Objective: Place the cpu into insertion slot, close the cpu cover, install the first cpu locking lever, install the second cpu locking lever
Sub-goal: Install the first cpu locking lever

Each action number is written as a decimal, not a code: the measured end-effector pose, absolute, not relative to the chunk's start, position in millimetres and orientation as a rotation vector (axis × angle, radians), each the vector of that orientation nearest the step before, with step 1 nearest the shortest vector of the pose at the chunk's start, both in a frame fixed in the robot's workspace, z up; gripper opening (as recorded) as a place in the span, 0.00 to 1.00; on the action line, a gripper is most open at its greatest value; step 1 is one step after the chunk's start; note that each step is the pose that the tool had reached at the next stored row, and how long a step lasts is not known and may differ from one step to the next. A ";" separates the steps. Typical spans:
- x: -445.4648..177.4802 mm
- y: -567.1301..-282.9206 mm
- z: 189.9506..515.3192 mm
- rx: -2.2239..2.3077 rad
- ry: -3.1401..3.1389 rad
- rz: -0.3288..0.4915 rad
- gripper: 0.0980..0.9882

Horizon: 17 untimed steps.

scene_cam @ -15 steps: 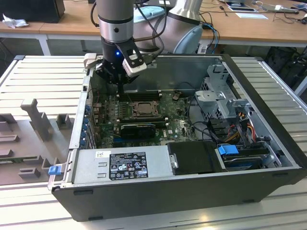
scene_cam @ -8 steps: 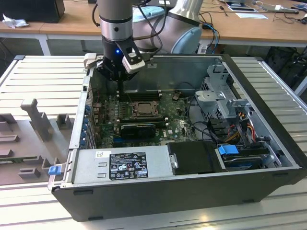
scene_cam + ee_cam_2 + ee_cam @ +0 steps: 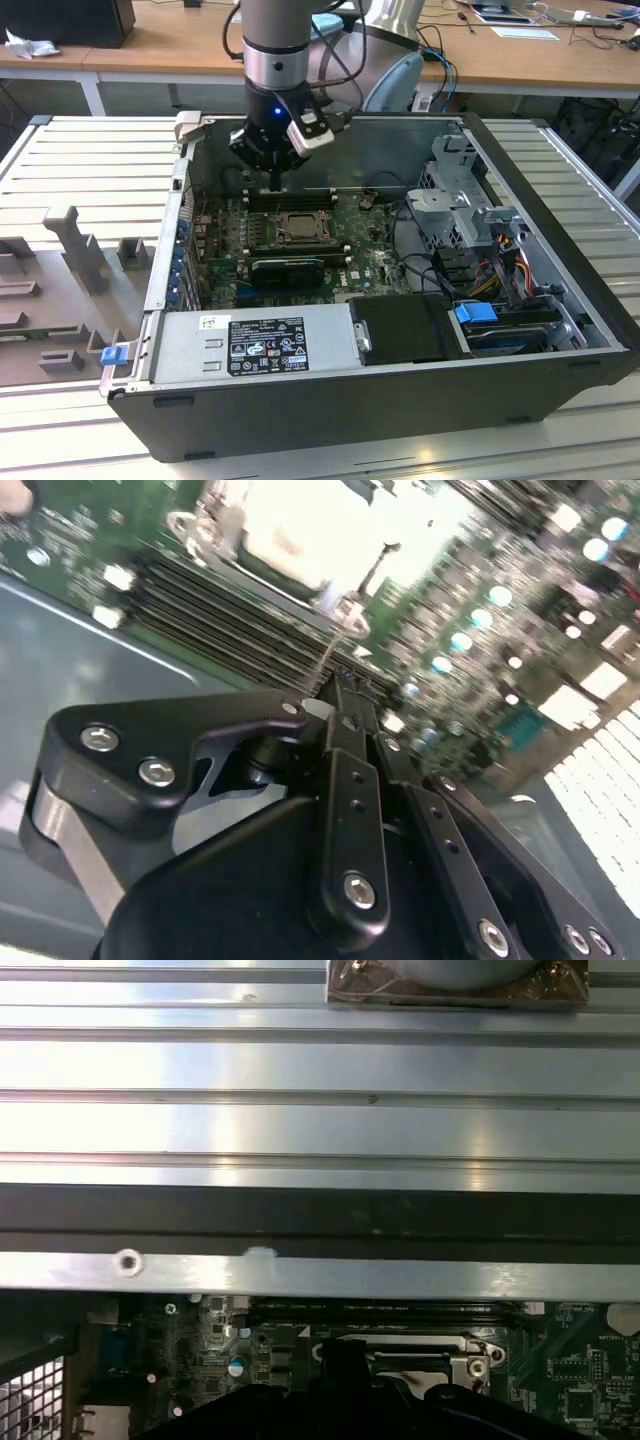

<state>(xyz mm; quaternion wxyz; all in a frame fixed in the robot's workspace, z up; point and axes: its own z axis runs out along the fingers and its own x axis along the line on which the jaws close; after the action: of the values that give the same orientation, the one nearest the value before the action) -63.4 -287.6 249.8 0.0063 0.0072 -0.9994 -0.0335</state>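
My gripper (image 3: 275,184) hangs over the motherboard inside the open case, just behind the insertion slot (image 3: 299,229). In the second wrist view the black fingers (image 3: 352,780) are pressed together, and the gripper (image 3: 335,692) meets a thin silvery locking lever (image 3: 331,652) that rises from the socket's corner. I cannot tell whether the lever is clamped. The cpu cover (image 3: 205,525) lies flat on the socket, with the pale cpu (image 3: 300,525) showing in its window. The cover (image 3: 478,1352) also shows in the first wrist view, partly behind the gripper body.
Black memory slots (image 3: 290,198) run right under the gripper. A black card (image 3: 285,268) sits in front of the socket. A power supply (image 3: 260,345), a black box (image 3: 405,325) and a drive cage (image 3: 460,200) stand inside the case. Grey fixtures (image 3: 75,250) stand outside.
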 end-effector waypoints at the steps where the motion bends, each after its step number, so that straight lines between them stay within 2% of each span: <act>1: -59.0 -287.6 248.4 0.022 -3.125 -0.105 0.01; 17: -43.1 -288.3 231.8 0.037 -3.162 -0.114 0.01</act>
<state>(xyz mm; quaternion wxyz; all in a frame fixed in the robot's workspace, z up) -43.1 -288.3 231.8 -0.0111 0.0118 -0.9992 -0.0361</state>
